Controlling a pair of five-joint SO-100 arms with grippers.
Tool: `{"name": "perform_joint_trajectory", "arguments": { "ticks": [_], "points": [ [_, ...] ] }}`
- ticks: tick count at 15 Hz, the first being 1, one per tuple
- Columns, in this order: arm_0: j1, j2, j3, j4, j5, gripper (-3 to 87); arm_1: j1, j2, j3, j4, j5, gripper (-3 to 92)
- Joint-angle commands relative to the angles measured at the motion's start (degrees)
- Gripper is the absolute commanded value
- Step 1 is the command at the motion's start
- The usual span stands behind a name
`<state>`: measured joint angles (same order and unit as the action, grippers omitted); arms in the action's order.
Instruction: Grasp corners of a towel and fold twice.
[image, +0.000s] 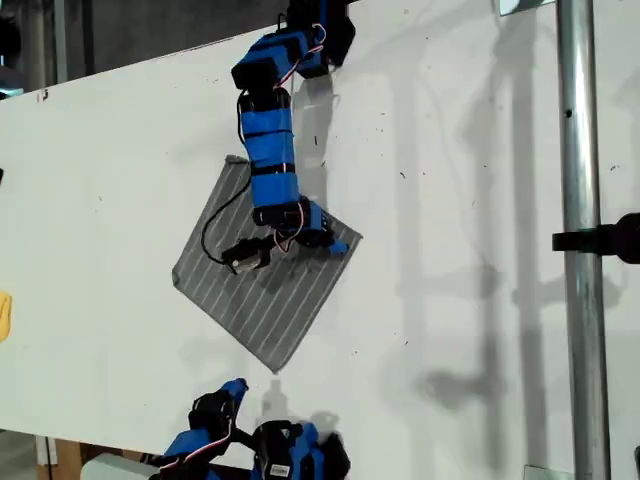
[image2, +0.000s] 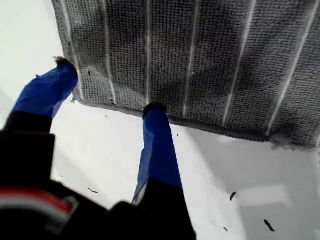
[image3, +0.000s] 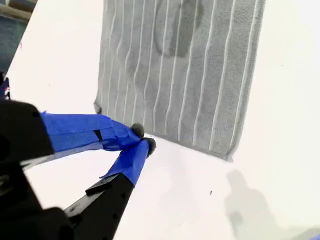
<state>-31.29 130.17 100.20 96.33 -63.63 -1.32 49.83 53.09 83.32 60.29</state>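
Observation:
The towel (image: 262, 290), grey with white pinstripes, lies flat as a diamond on the white table (image: 450, 200). My first gripper (image: 335, 243) reaches down from the exterior view's top to the corner (image: 352, 238) on the exterior view's right. It is open, and both blue fingertips (image2: 156, 111) rest at the hemmed edge of the towel (image2: 200, 65), one by the corner (image2: 75, 99). My second gripper (image: 232, 392) hovers at the exterior view's bottom, short of the towel's near corner (image: 274, 370). In its wrist view my second gripper (image3: 142, 138) is shut on nothing above the towel's (image3: 180, 75) edge.
A metal pole (image: 580, 250) with a black clamp (image: 605, 240) runs down the exterior view's right. A yellow object (image: 5, 315) shows at the exterior view's left edge. Small dark specks (image2: 232, 196) mark the table.

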Motion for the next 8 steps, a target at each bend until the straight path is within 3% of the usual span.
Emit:
{"name": "perform_joint_trajectory", "arguments": {
  "ticks": [1,5,6,7,8],
  "points": [
    [-1.3,1.1,-0.4,0.3,0.6,-1.6,0.3,-1.7,-4.3,-1.6,0.8,29.6],
    [-1.4,1.8,0.6,0.3,0.2,-1.6,0.6,-6.7,-4.0,1.5,2.0,24.5],
    [-1.4,2.1,0.9,0.3,0.2,-1.6,1.0,-6.7,-3.3,3.3,2.3,18.4],
    [-1.3,2.5,1.1,0.3,0.1,-1.6,1.3,-6.4,-2.5,5.2,4.1,2.4],
    [-1.2,3.0,1.5,0.3,-0.1,-1.6,1.4,-6.2,-1.8,5.5,4.2,-0.2]
  ]
}}
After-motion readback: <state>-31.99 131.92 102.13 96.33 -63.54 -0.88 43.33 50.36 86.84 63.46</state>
